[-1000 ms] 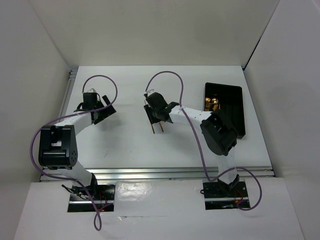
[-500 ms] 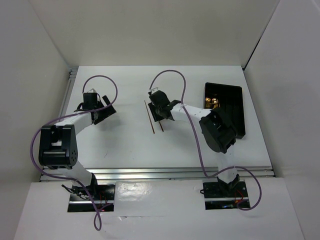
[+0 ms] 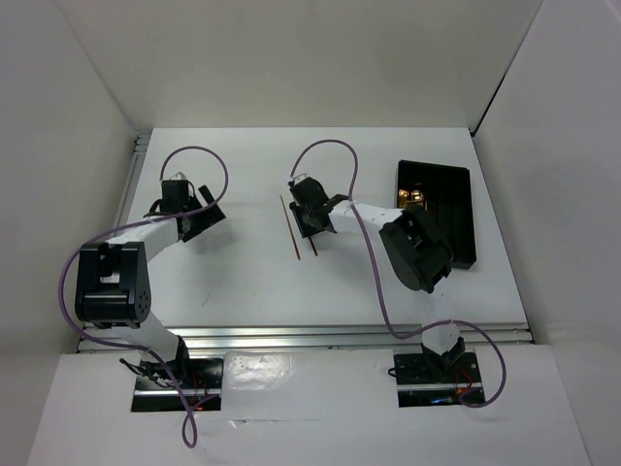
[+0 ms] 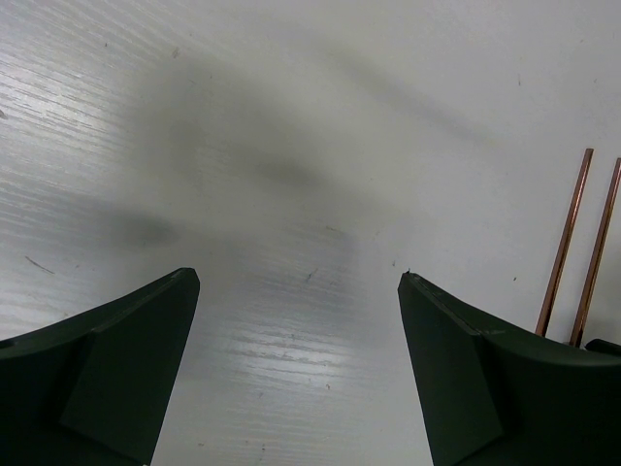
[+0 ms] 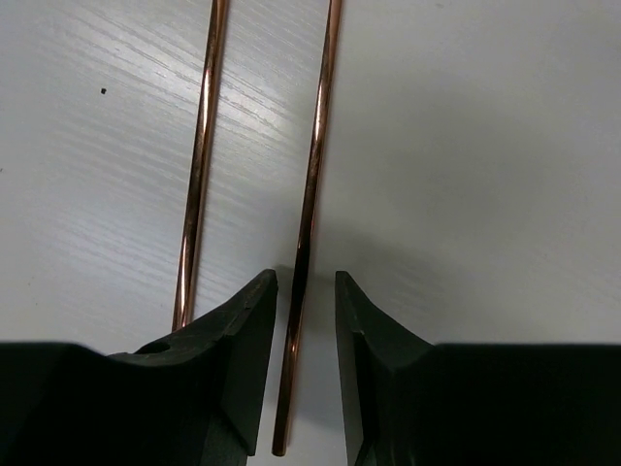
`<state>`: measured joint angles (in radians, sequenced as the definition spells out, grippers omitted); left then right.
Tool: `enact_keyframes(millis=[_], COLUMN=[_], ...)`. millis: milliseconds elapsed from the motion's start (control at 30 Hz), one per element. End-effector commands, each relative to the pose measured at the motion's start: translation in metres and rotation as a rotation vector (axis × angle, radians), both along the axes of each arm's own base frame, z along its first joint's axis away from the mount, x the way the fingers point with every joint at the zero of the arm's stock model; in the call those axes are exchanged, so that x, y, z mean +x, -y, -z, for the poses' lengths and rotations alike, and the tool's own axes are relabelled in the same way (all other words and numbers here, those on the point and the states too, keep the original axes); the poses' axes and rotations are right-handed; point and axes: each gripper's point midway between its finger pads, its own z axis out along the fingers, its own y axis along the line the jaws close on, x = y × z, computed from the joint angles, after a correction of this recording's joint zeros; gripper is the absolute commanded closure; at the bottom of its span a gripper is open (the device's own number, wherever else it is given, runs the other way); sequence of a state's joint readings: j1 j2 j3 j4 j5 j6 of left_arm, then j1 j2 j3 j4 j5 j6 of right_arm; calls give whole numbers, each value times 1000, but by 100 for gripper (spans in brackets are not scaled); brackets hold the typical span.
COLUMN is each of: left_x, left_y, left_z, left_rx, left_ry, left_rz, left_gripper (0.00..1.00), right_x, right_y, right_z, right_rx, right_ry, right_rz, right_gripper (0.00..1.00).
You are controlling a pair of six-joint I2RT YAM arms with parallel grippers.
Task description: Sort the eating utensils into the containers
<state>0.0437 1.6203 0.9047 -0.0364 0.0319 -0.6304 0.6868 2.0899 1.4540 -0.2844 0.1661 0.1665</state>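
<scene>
Two thin copper-gold chopsticks lie side by side on the white table (image 3: pixel 252 282). In the top view the left chopstick (image 3: pixel 289 226) lies bare, and only the near end of the right chopstick (image 3: pixel 313 249) shows below my right gripper (image 3: pixel 312 218). In the right wrist view my right gripper (image 5: pixel 306 280) is low over the table. Its jaws stand narrowly apart astride the right chopstick (image 5: pixel 314 165), with a small gap on each side. The left chopstick (image 5: pixel 199 165) lies outside the left finger. My left gripper (image 4: pixel 296 282) is wide open and empty over bare table. The black tray (image 3: pixel 448 216) sits at the right.
Gold pieces (image 3: pixel 412 197) glint in the tray's far left compartment. Both chopsticks also show at the right edge of the left wrist view (image 4: pixel 563 248). White walls enclose the table on three sides. A metal rail (image 3: pixel 320 336) runs along the near edge.
My right gripper has shifted a little, uncovering the left chopstick, and now straddles the right one. The right arm's elbow moved slightly left. The left arm has not moved.
</scene>
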Motion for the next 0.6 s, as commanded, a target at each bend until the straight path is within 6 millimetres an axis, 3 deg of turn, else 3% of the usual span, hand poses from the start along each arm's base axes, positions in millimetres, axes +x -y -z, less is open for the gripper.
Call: enact_keyframes(millis=[0,400,567], left_x=[10,11,11], left_y=[-2,-3,-3], left_z=[-6,-5,-5], left_rx=[4,11,11], left_ry=[30,30,30], left_rz=[11,5,5], left_gripper=[1,1,1], right_x=[12,9,9], right_y=[-8,8,18], right_z=[-7,32,34], right_rx=[28,-9,25], right_ry=[23,-68,-106], right_rz=[-1,44,57], right_gripper=[62,80,91])
